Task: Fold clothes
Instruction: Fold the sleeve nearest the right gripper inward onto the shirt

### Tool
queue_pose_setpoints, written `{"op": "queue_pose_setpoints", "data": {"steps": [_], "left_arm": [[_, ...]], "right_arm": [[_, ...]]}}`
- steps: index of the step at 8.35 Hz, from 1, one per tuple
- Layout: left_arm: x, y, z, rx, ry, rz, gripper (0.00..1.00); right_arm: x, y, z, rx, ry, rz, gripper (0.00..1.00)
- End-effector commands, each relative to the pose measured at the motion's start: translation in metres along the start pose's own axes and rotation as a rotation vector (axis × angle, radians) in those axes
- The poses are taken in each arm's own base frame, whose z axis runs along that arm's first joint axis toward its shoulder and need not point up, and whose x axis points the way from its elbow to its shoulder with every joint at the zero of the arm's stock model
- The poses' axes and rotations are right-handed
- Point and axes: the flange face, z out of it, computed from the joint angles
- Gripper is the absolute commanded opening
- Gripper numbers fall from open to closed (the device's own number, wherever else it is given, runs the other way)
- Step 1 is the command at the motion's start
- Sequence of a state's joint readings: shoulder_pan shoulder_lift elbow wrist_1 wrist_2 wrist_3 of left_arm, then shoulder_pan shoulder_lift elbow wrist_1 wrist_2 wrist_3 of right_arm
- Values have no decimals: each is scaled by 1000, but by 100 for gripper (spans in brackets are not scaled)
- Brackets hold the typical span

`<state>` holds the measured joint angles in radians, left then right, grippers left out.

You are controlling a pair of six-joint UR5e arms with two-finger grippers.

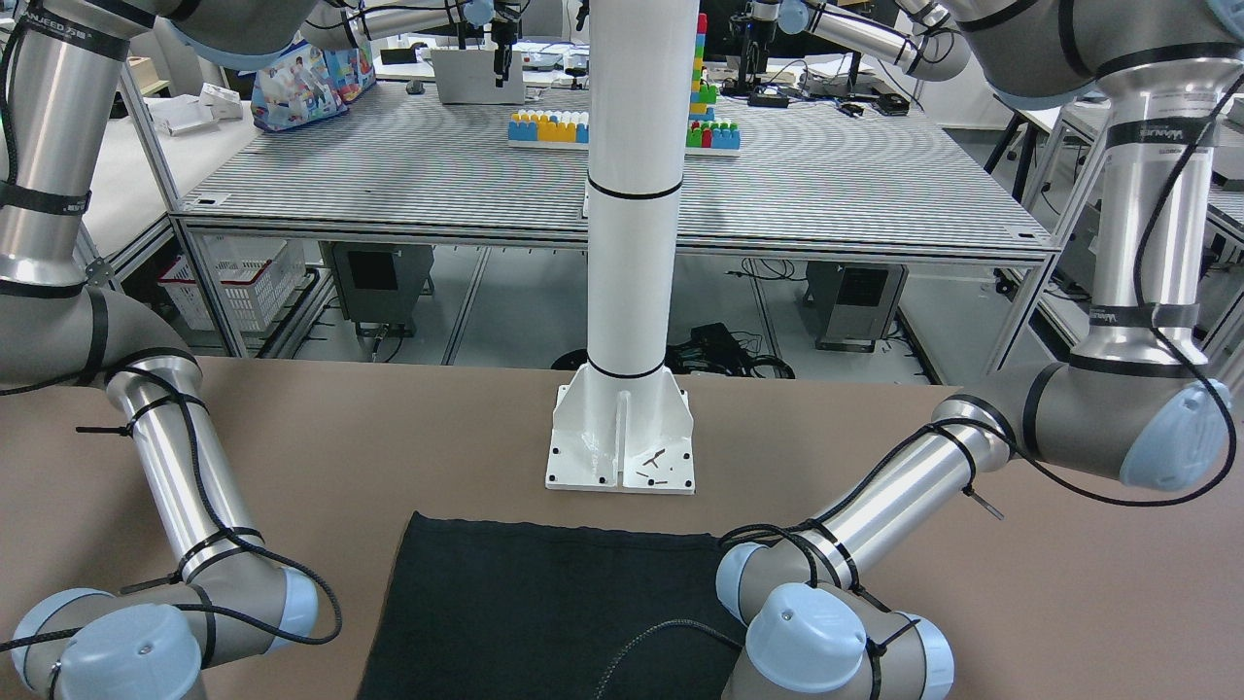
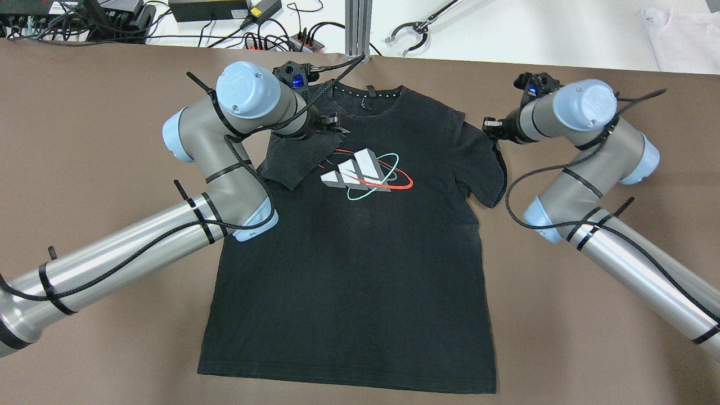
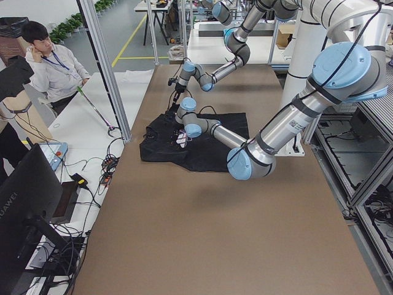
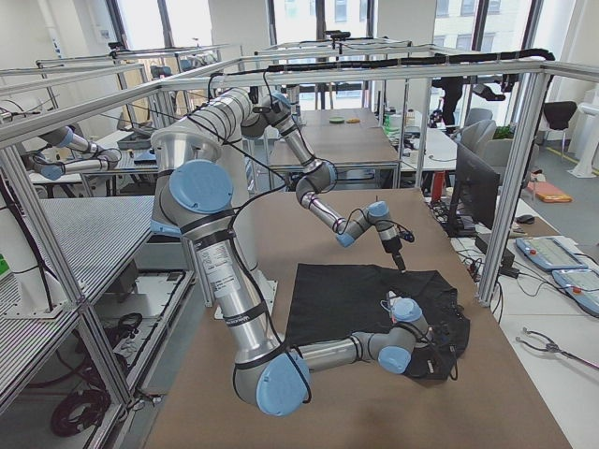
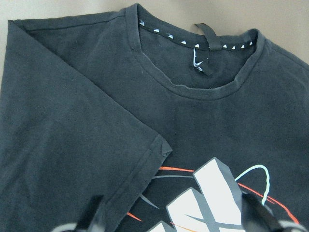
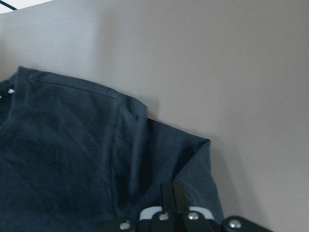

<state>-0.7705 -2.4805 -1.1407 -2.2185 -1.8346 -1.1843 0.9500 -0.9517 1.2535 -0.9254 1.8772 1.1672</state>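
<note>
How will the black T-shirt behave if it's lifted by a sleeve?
Likely floppy: one sleeve of the T-shirt lies folded over its chest. Probably light, since it lies thin and flat on the table. Lifted, it would likely sag and drape.

The left pincer (image 5: pixel 174 218) shows only blurred fingers (image 5: pixel 92 220), cut off at the bottom edge. The right pincer (image 6: pixel 172 193) is cut off likewise; whether its closed tips pinch the T-shirt (image 6: pixel 72 145) beneath them is unclear.

Left fingers (image 5: pixel 95 220) apart (right fingers (image 6: pixel 167 197) together)
</note>
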Motion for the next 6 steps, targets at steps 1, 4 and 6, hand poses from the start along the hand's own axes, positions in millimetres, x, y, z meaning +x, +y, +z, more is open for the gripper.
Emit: {"op": "queue_pose_setpoints", "data": {"steps": [1,4,6], "left_arm": [[-46,-13,2,12,-48,50,100],[-70,-17,3,21,-54,79,100],[-70,-17,3,21,-54,79,100]], "right_arm": [[-117,13,-22,-43,-7,100,0],[-161,43,-12,-31,6,142,0],[-176,60,7,17,39,122,0]]}}
